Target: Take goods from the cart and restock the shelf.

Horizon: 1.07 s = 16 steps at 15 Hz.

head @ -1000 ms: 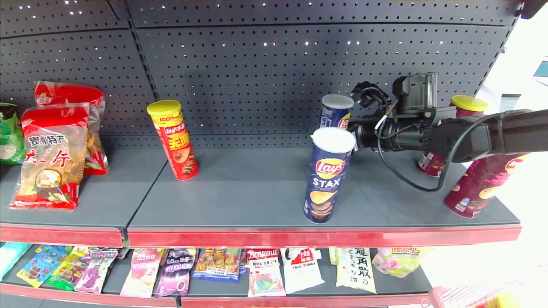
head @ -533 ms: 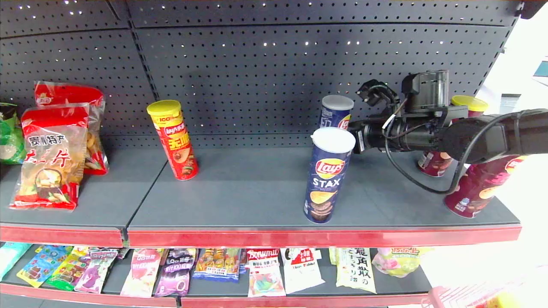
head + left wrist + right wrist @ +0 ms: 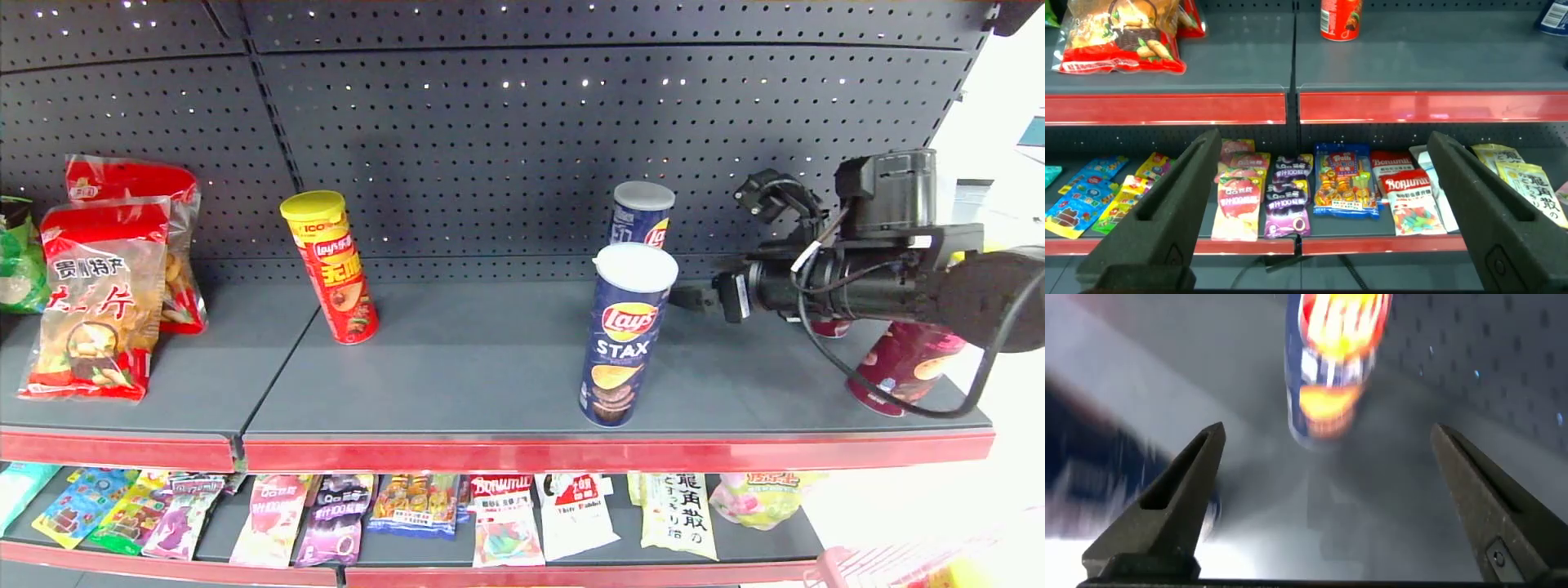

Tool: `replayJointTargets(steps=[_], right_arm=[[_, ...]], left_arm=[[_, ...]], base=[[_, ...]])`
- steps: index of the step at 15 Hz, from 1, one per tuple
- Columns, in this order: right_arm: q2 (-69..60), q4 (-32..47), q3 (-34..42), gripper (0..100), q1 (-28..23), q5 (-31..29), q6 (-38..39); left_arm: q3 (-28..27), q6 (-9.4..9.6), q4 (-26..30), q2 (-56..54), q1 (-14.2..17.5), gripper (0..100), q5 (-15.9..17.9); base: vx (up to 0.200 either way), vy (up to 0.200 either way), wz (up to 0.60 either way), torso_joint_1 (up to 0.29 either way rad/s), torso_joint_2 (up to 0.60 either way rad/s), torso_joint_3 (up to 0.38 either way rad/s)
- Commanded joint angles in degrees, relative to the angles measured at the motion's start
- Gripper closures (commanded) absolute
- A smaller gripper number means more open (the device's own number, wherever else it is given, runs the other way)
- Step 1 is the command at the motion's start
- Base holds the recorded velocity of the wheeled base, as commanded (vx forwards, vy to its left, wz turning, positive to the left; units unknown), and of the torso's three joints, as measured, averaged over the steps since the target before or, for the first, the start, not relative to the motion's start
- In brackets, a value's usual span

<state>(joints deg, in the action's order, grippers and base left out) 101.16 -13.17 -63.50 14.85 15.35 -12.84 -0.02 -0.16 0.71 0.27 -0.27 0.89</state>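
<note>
Shelving comes first: the upper shelf (image 3: 506, 359) is a flat dark board with a red front lip and a pegboard wall behind, and the goods on it stand well apart. Snack bags (image 3: 98, 298) lean at its left end, a red can with a yellow lid (image 3: 331, 265) stands further along, and maroon cans (image 3: 890, 367) sit at the right end, partly hidden by the right arm. Between these stand two blue chip cans, both with lids on: the front blue can (image 3: 624, 335) near the lip and the rear blue can (image 3: 642, 214) close to the wall. Such a can is probably light: a stiff cardboard tube with a smooth, rather slippery wrap and brittle contents, tall and narrow enough to topple at a nudge. The best hold looks to be squarely across the middle of the tube, with a modest squeeze, never by the lid. The right gripper (image 3: 1327, 433) hangs just beside the front blue can, above the shelf, its fingers spread wide and holding nothing. A blue can lies ahead of the gap, though which of the two I cannot tell. The left gripper (image 3: 1324, 137) is low, facing the packets (image 3: 1343, 184) on the lower shelf, fingers likewise apart and empty.
</note>
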Motion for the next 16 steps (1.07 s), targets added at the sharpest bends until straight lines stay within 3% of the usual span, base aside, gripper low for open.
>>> replayJointTargets(steps=[1, 6, 9, 12, 16], right_arm=[[-5.6, -0.1, 5.3, 0, -0.8, 0.0, 0.1], [-10.7, -0.6, 13.4, 0, -0.8, 0.0, 0.0], [-13.9, -6.0, 22.5, 0, -0.2, 1.4, -0.6], [-14.2, -18.0, 30.6, 0, -0.6, 11.2, -0.7], [-8.4, -30.2, 35.3, 0, -0.5, 13.0, -3.3]], left_arm=[[-0.1, -0.02, 0.0, 0.1, 0.0, 0, 0.0], [0.0, -0.02, 0.0, 0.1, 0.0, 0, 0.0], [0.0, -0.02, 0.0, 0.1, 0.0, 0, 0.0], [0.0, -0.02, 0.0, 0.1, 0.0, 0, 0.0], [0.0, -0.02, 0.0, 0.1, 0.0, 0, 0.0]], base=[[0.0, 0.0, 0.0, 0.0, 0.0, 0.0], [0.0, 0.0, 0.0, 0.0, 0.0, 0.0], [0.0, 0.0, 0.0, 0.0, 0.0, 0.0], [0.0, 0.0, 0.0, 0.0, 0.0, 0.0], [0.0, 0.0, 0.0, 0.0, 0.0, 0.0]])
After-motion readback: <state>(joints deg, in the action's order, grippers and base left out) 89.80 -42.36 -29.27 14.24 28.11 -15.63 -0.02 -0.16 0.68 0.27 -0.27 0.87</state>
